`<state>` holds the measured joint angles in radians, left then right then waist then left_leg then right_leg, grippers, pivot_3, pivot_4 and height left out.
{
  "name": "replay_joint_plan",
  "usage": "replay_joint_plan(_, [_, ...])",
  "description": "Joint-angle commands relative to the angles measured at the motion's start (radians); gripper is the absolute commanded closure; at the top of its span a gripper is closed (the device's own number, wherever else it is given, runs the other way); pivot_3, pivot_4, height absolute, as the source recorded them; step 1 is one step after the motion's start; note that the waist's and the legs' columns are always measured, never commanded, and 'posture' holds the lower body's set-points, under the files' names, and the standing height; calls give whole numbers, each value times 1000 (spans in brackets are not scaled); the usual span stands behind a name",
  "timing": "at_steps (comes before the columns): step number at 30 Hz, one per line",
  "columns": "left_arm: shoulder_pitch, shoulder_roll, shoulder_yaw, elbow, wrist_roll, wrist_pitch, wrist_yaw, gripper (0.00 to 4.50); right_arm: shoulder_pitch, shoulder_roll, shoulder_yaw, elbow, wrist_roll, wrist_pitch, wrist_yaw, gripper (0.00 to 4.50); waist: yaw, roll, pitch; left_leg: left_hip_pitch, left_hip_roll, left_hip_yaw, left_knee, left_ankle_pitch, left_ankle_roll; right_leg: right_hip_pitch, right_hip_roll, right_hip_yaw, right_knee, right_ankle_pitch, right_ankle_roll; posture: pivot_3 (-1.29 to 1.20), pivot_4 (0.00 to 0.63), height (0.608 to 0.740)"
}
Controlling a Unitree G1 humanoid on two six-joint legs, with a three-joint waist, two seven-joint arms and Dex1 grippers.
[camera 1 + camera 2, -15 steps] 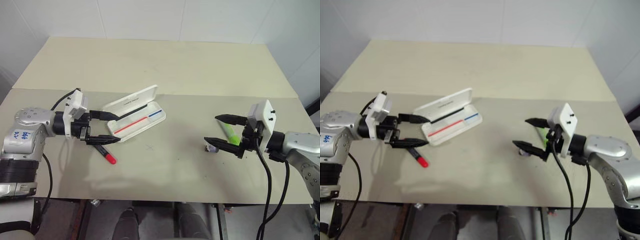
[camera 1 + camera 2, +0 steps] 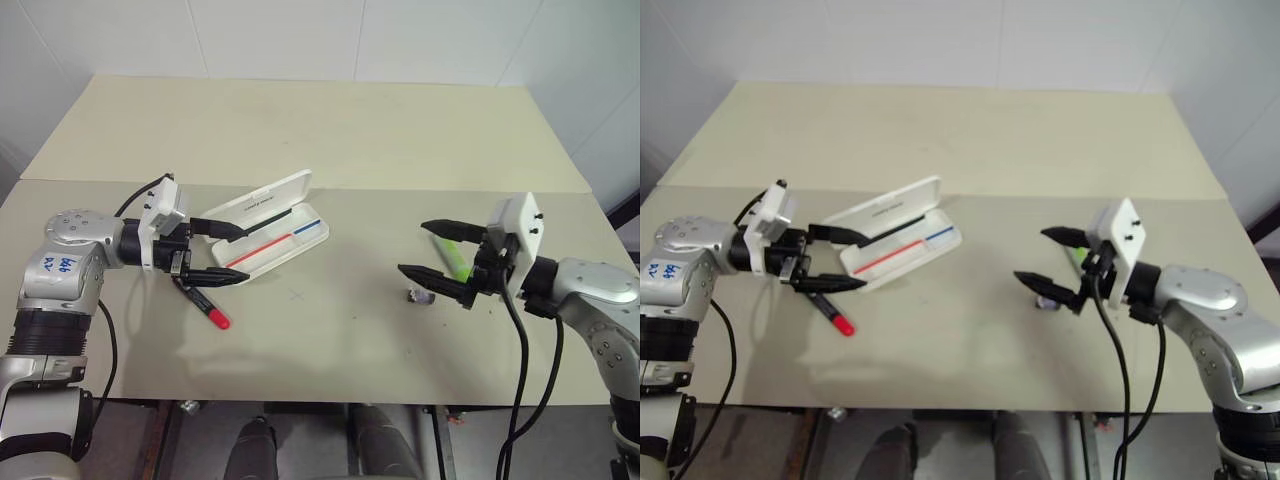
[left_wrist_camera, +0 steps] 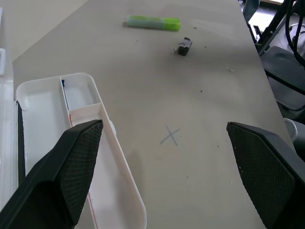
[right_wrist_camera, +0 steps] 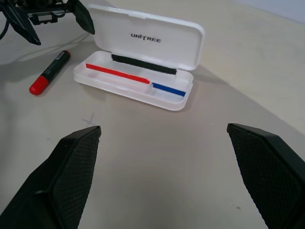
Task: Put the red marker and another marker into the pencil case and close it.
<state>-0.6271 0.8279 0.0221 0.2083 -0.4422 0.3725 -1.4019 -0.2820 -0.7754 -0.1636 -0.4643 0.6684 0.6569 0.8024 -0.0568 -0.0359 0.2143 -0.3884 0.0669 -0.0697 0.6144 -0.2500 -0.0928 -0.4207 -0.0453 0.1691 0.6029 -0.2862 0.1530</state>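
Observation:
The pencil case (image 2: 268, 236) lies open left of the table's middle, its lid raised and thin red and blue lines inside. The red marker (image 2: 211, 311) lies flat just in front of the case's left end, red cap toward me. My left gripper (image 2: 233, 254) hovers open over the marker's black end, its far finger beside the case's lid, holding nothing. The lime-green marker (image 2: 455, 259) lies at the right, partly behind my right gripper (image 2: 413, 247), which is open and empty and points toward the case (image 4: 143, 71).
A tiny dark object (image 2: 421, 296) sits under the right gripper's near finger. A faint pencilled X (image 2: 296, 295) marks the beige table (image 2: 330, 345) between the arms. A second table top (image 2: 300, 120) adjoins at the back, walls behind it.
Both grippers have edged inward toward the table's middle, the left closer to the case, the right a little leftward and up. Case and markers have not moved.

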Motion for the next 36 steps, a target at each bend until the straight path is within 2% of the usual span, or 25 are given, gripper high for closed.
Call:
replay_joint_plan(1, [28, 8, 28, -69, -20, 14, 14, 30, -17, 5, -2, -21, 6, -9, -1, 0, 0, 0, 0, 0, 0, 0, 0, 0, 0, 0, 0, 0, 0, 0, 0, 0, 150, 740])
replay_joint_plan(6, [61, 0, 24, -103, 18, -8, 82, 30, -50, 30, 38, 3, -14, -25, -3, 0, -1, 0, 0, 1, 0, 0, 0, 0, 0, 0, 0, 0, 2, 0, 0, 0, 150, 740])
replay_joint_plan(12, [55, -54, -46, -164, 79, 27, 197, 30, -39, 41, 38, 7, -34, -38, -1, 0, 5, 0, 0, 0, 0, 0, 2, 0, 0, 0, 0, 0, 2, 0, 0, 0, 150, 740])
replay_joint_plan(19, [38, -66, -117, -204, 162, 99, 296, 30, -28, 63, 40, 7, -50, -53, -14, 0, -1, 0, 0, 0, 0, 0, 2, 0, 0, 0, 0, 0, 2, 1, 2, 0, 150, 740])
replay_joint_plan(27, [25, -52, -151, -228, 220, 163, 357, 30, -29, 90, 51, 22, -73, -72, -13, 0, 1, 0, 0, 0, 0, 0, 2, 0, 0, 0, 0, 0, 3, 1, 2, 0, 150, 740])
replay_joint_plan(36, [-3, -47, -197, -191, 278, 132, 325, 30, -23, 101, 54, 14, -78, -69, -16, 0, 1, 0, 0, 0, 0, 0, 2, 0, 0, 0, 0, 0, 3, 1, 1, 0, 150, 740])
